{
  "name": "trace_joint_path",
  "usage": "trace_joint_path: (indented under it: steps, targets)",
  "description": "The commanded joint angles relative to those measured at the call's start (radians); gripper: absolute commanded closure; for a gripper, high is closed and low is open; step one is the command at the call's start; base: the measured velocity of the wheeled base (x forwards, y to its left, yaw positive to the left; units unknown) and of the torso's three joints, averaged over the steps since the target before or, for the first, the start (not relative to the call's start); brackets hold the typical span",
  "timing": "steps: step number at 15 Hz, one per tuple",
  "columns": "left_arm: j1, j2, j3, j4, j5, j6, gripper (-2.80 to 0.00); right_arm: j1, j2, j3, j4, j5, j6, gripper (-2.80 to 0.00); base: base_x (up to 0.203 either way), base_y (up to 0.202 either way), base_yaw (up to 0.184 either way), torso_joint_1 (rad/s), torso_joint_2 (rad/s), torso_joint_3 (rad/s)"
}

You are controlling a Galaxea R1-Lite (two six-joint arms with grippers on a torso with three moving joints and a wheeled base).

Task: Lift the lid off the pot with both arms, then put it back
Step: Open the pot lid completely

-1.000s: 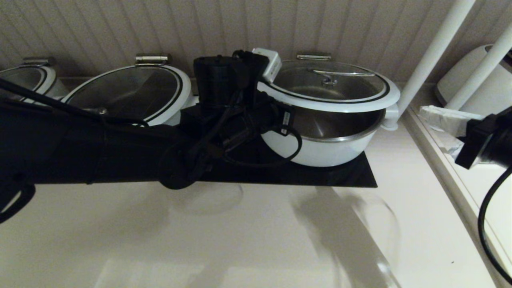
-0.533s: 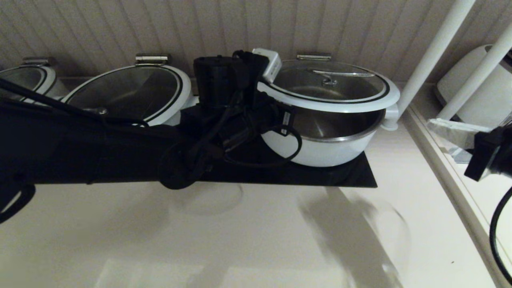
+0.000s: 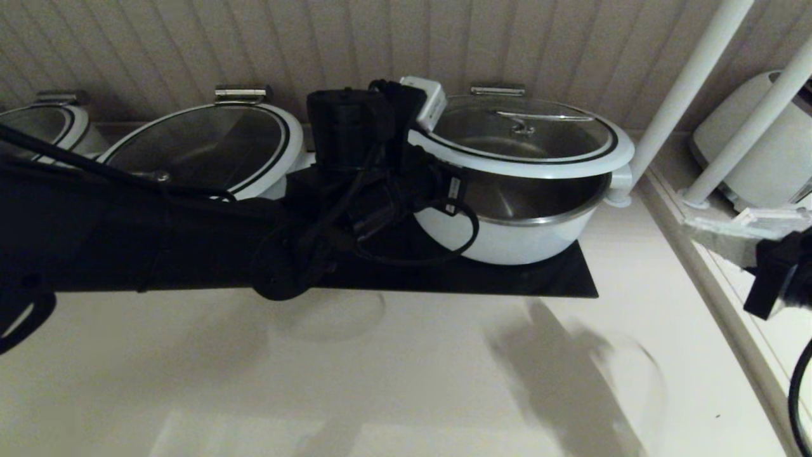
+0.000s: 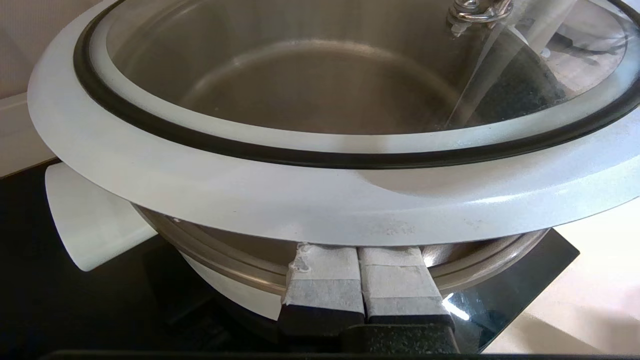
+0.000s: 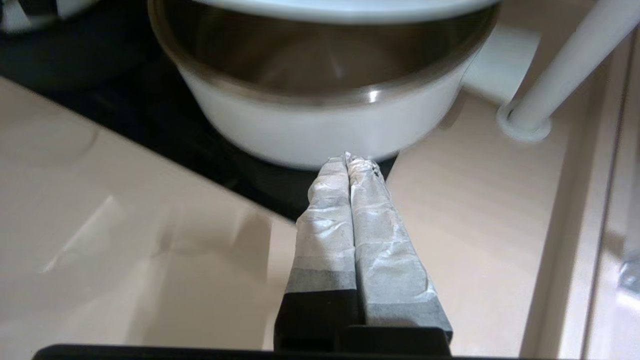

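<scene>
The lid (image 3: 526,166), glass with a wide white rim and black ring, is tilted up at its front and left, hinged at the back. A gap shows the steel inside of the white pot (image 3: 507,238). My left gripper (image 4: 358,250) is shut, its taped fingertips tucked side by side under the lid's rim (image 4: 300,200), above the pot's steel edge (image 4: 225,260). In the head view the left arm (image 3: 355,165) hides those fingers. My right gripper (image 5: 348,159) is shut and empty, low before the pot (image 5: 310,130); its arm (image 3: 777,285) sits at the right edge.
The pot stands on a black hob (image 3: 545,282). A similar lidded pot (image 3: 203,149) and another (image 3: 38,124) stand to the left. White poles (image 3: 685,82), a white appliance (image 3: 774,152) and a raised ledge (image 3: 717,292) line the right side.
My right arm has drawn back towards the near right, away from the pot. The lid, the pot and my left arm have not moved.
</scene>
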Motion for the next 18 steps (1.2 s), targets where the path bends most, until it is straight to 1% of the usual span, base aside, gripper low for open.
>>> trace_joint_path:
  steps: [1, 5, 8, 9, 15, 18]
  targets:
    - [0.0, -0.001, 0.001, -0.004, 0.001, 0.001, 0.0, 0.001, 0.006, 0.029, -0.004, 0.003, 0.001, 0.0, 0.0, 0.0, 0.0, 0.0, 0.0, 0.0]
    - [0.0, 0.001, 0.001, -0.004, 0.001, 0.001, 0.0, 0.002, 0.067, 0.04, -0.032, 0.007, 0.005, 0.0, 0.0, 0.0, 0.0, 0.0, 0.0, 0.0]
    - [0.0, 0.004, 0.001, -0.004, 0.001, 0.001, 0.0, 0.004, 0.142, 0.039, -0.148, 0.009, 0.001, 0.0, 0.0, 0.0, 0.0, 0.0, 0.0, 0.0]
    - [0.0, 0.006, 0.001, -0.004, 0.001, 0.001, 0.0, 0.007, 0.162, 0.034, -0.166, 0.009, 0.0, 0.0, 0.0, 0.0, 0.0, 0.0, 0.0, 0.0]
    - [0.0, 0.012, 0.001, -0.004, 0.001, 0.001, 0.0, 0.016, 0.213, -0.002, -0.173, 0.019, 0.002, 0.0, 0.0, 0.0, 0.0, 0.0, 0.0, 0.0]
    - [0.0, 0.014, 0.001, -0.004, 0.001, 0.001, 0.0, 0.039, 0.236, -0.027, -0.2, 0.022, 0.002, 0.0, 0.0, 0.0, 0.0, 0.0, 0.0, 0.0]
